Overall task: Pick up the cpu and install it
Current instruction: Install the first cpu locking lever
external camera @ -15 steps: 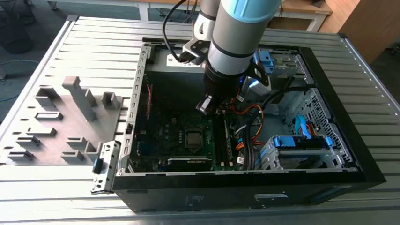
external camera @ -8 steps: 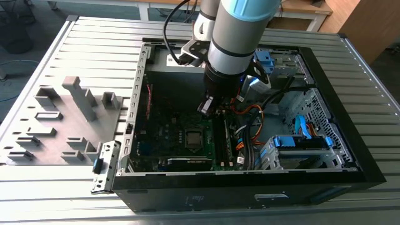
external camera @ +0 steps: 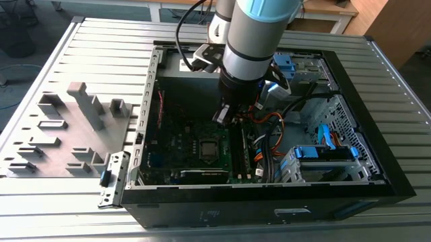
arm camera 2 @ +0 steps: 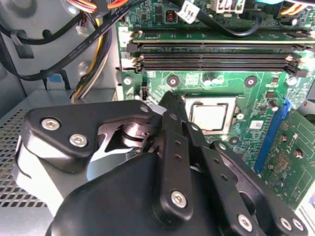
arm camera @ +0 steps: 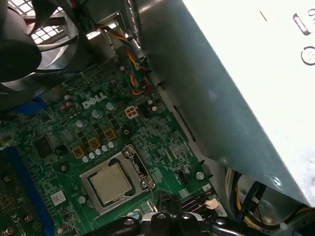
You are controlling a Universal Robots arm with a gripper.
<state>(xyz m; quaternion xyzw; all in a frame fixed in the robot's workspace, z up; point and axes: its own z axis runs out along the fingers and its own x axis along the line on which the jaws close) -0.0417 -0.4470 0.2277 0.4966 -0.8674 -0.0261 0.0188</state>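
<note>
The cpu (arm camera 2: pixel 210 114) is seen seated in the motherboard socket (arm camera: pixel 132 158) — the end effector (arm camera 2: pixel 170 105) hovers just beside it, fingers pressed together, pinching nothing; any withdrawal is best kept vertical.

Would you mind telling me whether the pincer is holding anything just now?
Nothing is held: the cpu already sits in its socket on the motherboard, apart from the pincer.

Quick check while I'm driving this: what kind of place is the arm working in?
Probably a lab or workshop test bench. An open computer case lies on a slatted metal table, beside a gray tray of part holders. The gripper hangs over the green circuit board, where the cpu sits in its socket.
</note>
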